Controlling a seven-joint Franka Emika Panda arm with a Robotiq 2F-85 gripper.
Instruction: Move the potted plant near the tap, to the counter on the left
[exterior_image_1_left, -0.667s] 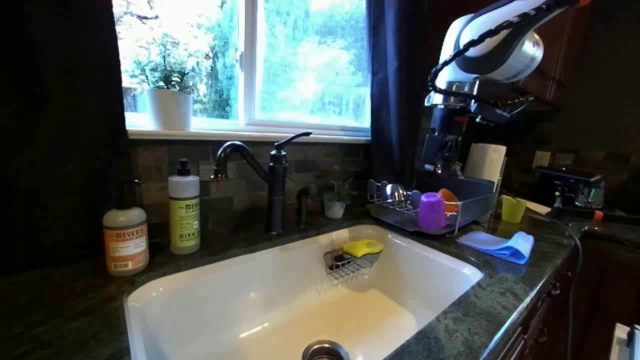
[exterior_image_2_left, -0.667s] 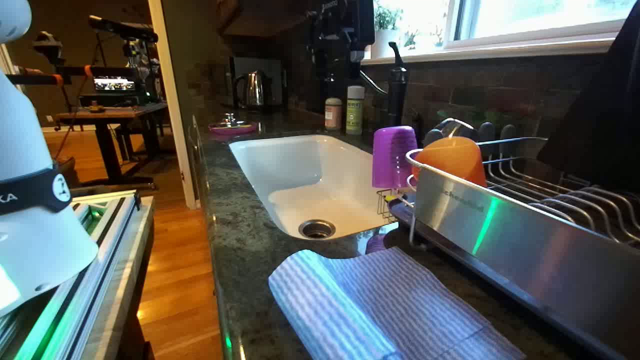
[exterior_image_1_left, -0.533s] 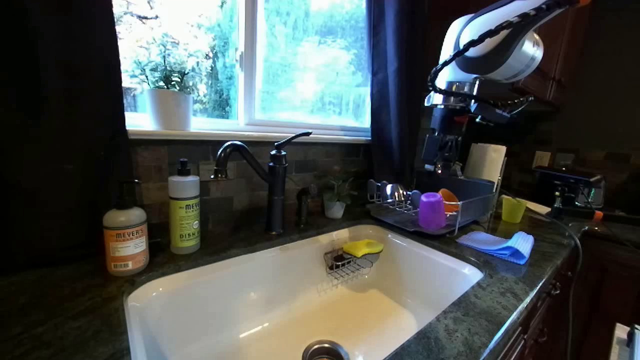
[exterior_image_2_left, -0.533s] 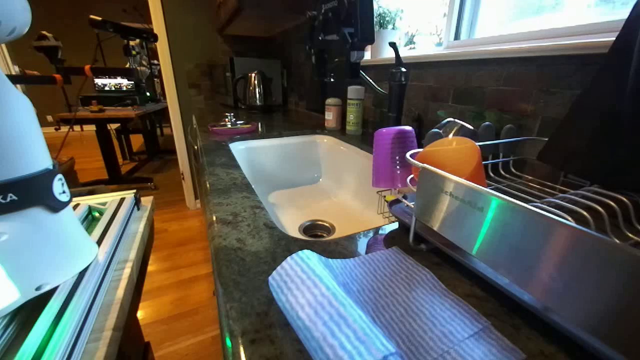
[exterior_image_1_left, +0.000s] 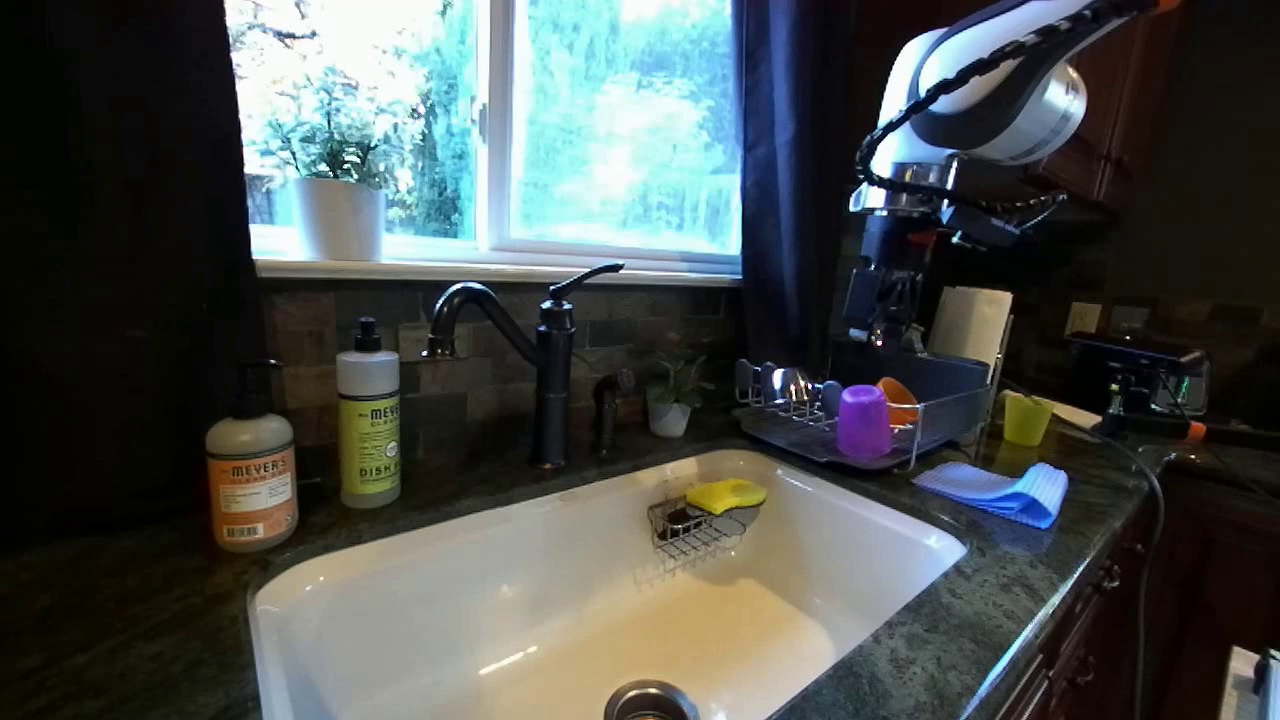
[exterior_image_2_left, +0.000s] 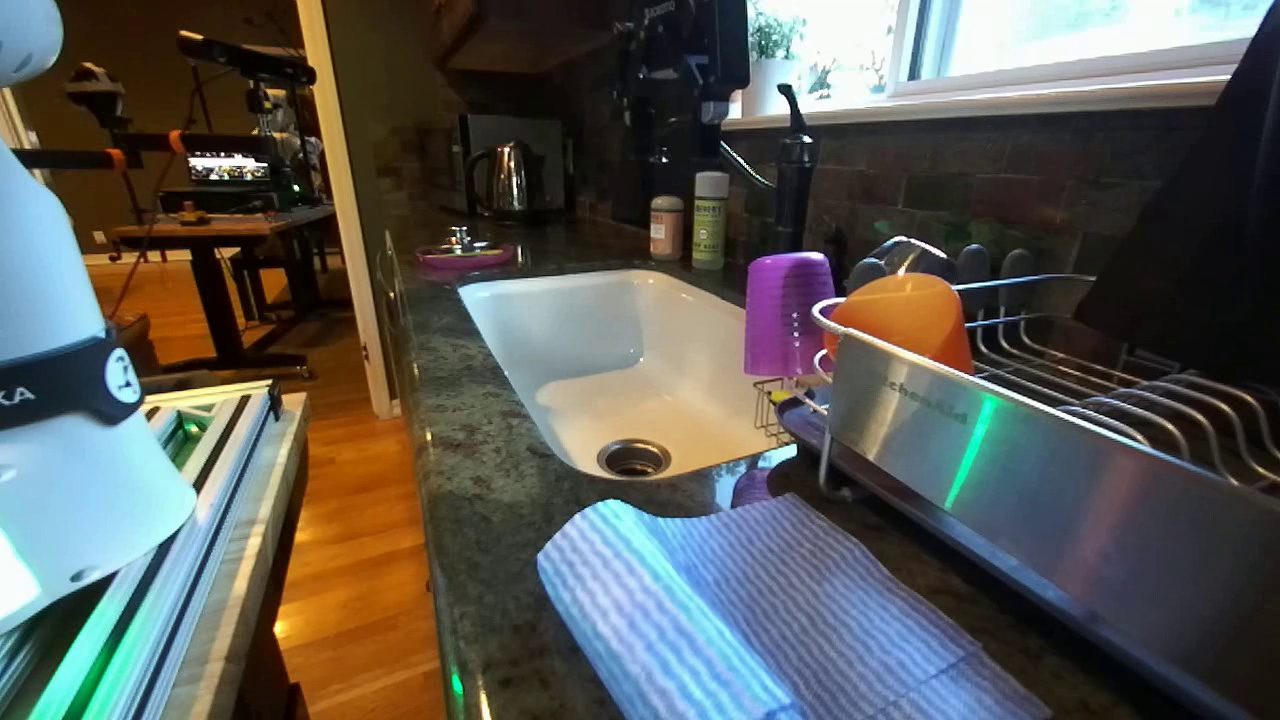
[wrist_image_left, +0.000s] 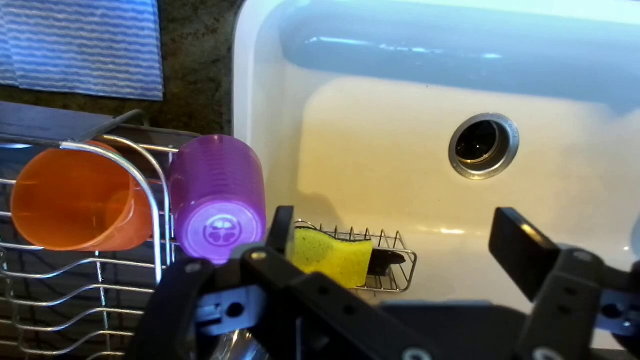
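The arm arches over and down — end effector pointing downward, jaws parted wide.

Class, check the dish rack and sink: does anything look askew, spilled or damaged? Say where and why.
One thing, mildly: the orange cup sits tipped in the dish rack, while the purple cup next to it stands upside down, so the pair look mismatched. I see no spill or breakage.
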